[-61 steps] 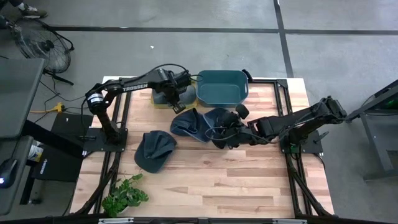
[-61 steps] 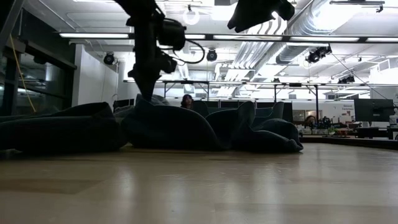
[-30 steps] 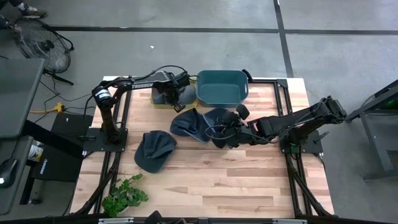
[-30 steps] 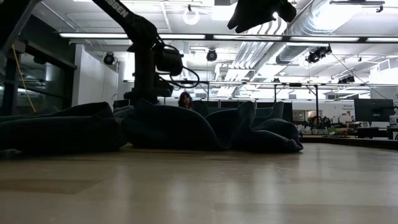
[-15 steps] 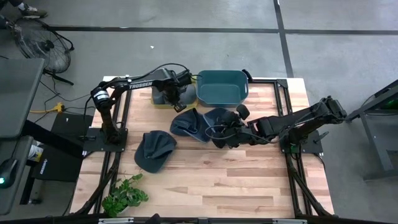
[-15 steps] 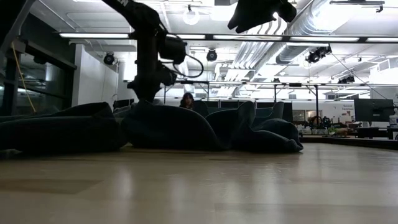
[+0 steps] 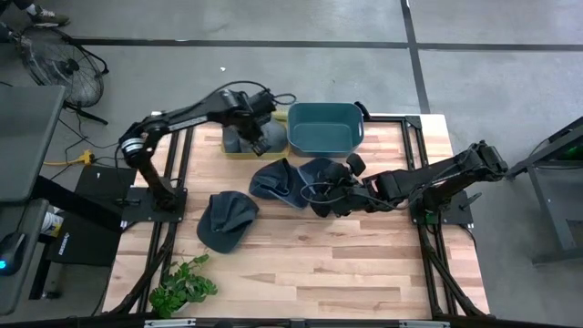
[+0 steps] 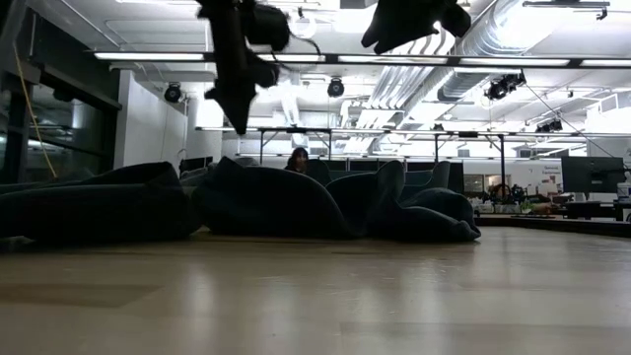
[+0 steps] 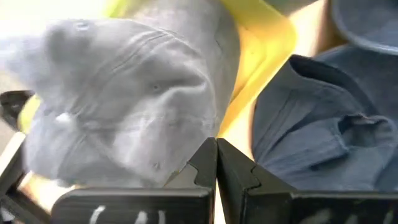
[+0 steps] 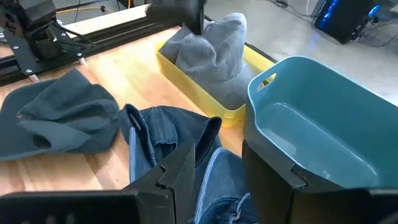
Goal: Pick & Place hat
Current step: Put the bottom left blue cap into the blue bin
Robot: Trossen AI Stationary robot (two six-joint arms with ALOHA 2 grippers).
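A grey hat [image 9: 124, 93] lies crumpled in a yellow tray [image 9: 261, 50] at the far left of the table [image 7: 242, 138]. My left gripper [image 9: 216, 163] hangs just above it, shut and holding nothing; in the low view it [image 8: 239, 113] is raised clear of the cloth. Two blue denim hats [image 7: 276, 182] [image 7: 319, 171] lie mid-table, and a dark hat [image 7: 226, 219] lies nearer. My right gripper [image 10: 224, 171] is open above the denim hat [image 10: 214, 168], a finger on either side, not touching.
A teal bin [image 7: 293, 137] stands at the far edge, right of the yellow tray [image 7: 228, 151], and shows large in the right wrist view [image 10: 323, 130]. A green plant sprig [image 7: 182, 287] lies at the near left corner. Bare wood lies toward the near edge.
My left gripper dipped toward the grey hat in the tray about a second ago, then rose well above it, its arm lifting. The grey hat stays in the tray. The right arm and the other hats have kept still.
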